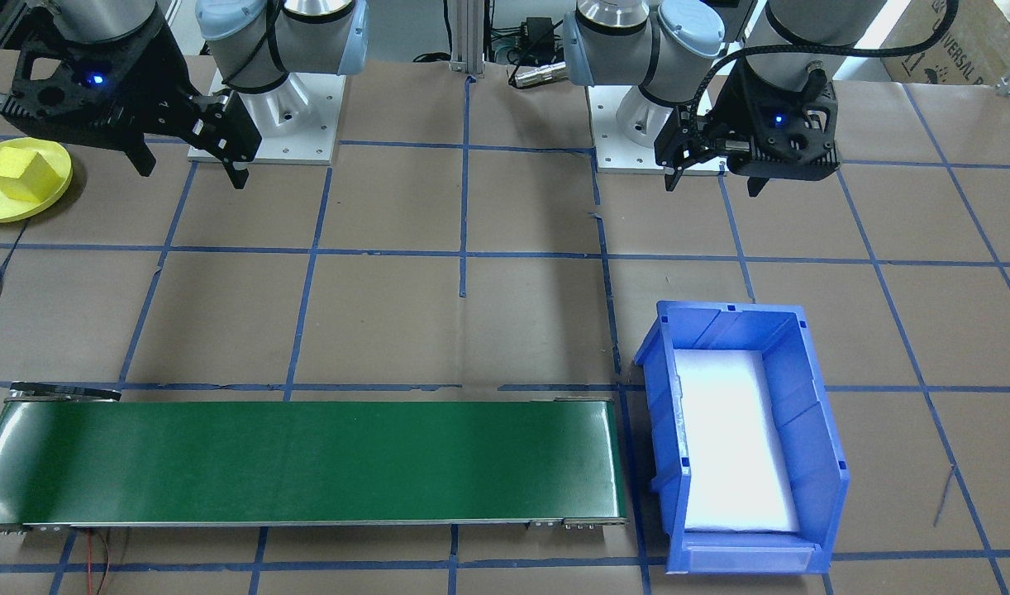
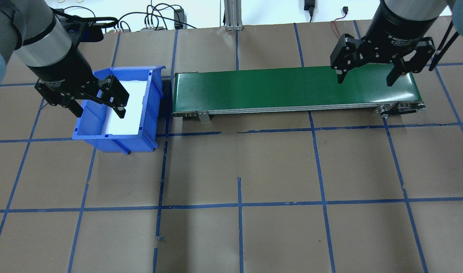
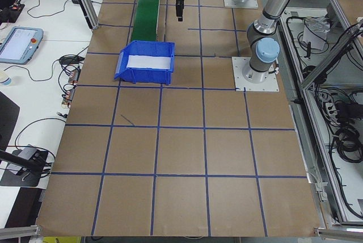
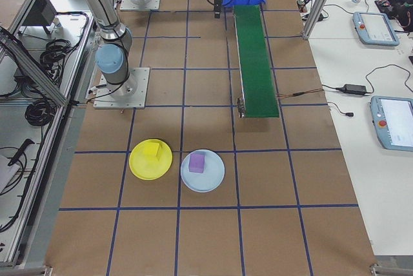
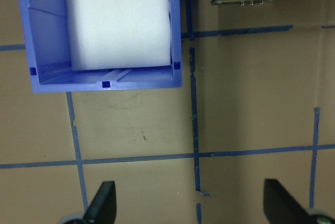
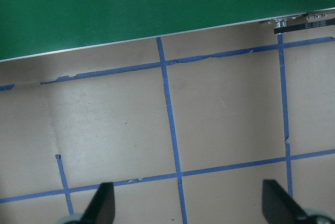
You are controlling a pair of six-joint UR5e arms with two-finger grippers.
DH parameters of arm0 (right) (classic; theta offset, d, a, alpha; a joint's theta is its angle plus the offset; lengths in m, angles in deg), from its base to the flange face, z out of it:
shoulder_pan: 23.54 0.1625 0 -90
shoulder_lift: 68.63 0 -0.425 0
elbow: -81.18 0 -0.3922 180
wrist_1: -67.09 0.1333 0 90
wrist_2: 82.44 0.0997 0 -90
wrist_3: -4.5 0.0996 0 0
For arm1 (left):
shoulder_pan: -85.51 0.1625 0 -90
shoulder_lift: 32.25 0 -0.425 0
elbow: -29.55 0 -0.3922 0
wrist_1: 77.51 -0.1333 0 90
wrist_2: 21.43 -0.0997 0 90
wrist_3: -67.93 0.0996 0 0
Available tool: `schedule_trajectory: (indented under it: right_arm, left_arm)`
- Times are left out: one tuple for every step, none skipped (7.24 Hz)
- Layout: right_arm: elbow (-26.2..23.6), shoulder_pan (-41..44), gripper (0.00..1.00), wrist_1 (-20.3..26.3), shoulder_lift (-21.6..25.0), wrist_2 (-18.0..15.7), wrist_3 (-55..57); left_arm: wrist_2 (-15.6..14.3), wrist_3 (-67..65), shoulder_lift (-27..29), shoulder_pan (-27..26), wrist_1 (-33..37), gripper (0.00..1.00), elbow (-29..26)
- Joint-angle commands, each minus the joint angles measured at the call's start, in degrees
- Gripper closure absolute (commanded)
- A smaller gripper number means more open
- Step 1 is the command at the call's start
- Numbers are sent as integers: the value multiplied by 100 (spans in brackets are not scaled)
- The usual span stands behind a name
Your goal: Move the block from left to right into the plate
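Observation:
A yellow block lies in a yellow plate at the table's end on my right side. In the exterior right view the yellow block and its plate sit beside a purple block in a pale blue plate. My right gripper hangs open and empty above the table, on the robot's side of the green belt. My left gripper is open and empty too, hovering on the robot's side of the blue bin.
A green conveyor belt runs along the far side of the table, ending at the blue bin, which is lined with white foam. Blue tape lines grid the brown table. Operator desks with tablets border the table's far edge.

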Motion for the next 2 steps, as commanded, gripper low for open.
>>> schedule_trajectory:
  right_arm:
    - [0,-3,0,-41,-24,7,2]
    - [0,-3,0,-41,-24,7,2]
  left_arm:
    - [5,136,-2,2,6,0,0]
    - [-4,136,-2,10,6,0,0]
